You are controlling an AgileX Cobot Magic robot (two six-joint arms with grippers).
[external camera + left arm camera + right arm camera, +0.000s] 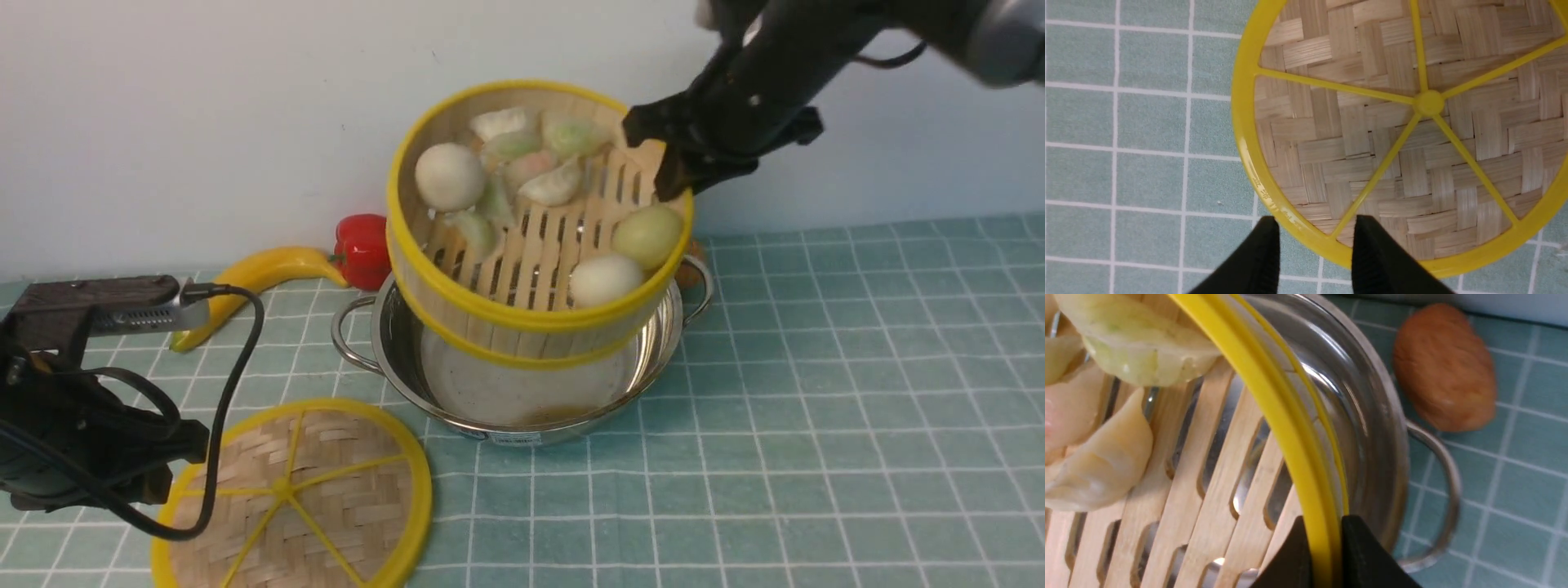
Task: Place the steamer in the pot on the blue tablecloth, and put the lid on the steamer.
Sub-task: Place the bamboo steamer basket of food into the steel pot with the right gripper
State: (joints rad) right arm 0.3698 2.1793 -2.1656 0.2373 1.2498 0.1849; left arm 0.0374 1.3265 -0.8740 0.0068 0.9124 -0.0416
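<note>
A teal blue tablecloth [816, 408] with a white grid covers the table up to a plain white wall [163, 122] at the far side. The pot [490, 392] stands on the cloth near the middle, its loop handles pointing left and right. At the far left, by the wall, a banana [253, 273] lies beside a red pepper [363, 245], and a brown oval lump [1443, 367] rests just beyond the pot's right handle. The lid [326, 506] lies flat on the cloth at the near left, close to the pot. The right arm slants down from the upper right, and the right gripper [1323, 522] is pinching the far right rim of the steamer [539, 245], one finger inside the wall and one outside. The steamer hangs tilted over the pot, its far side raised and its near side lower; whether it touches the steel is unclear. The left arm sits low at the near left, and the left gripper [1312, 222] hovers part open above the lid's yellow rim.
</note>
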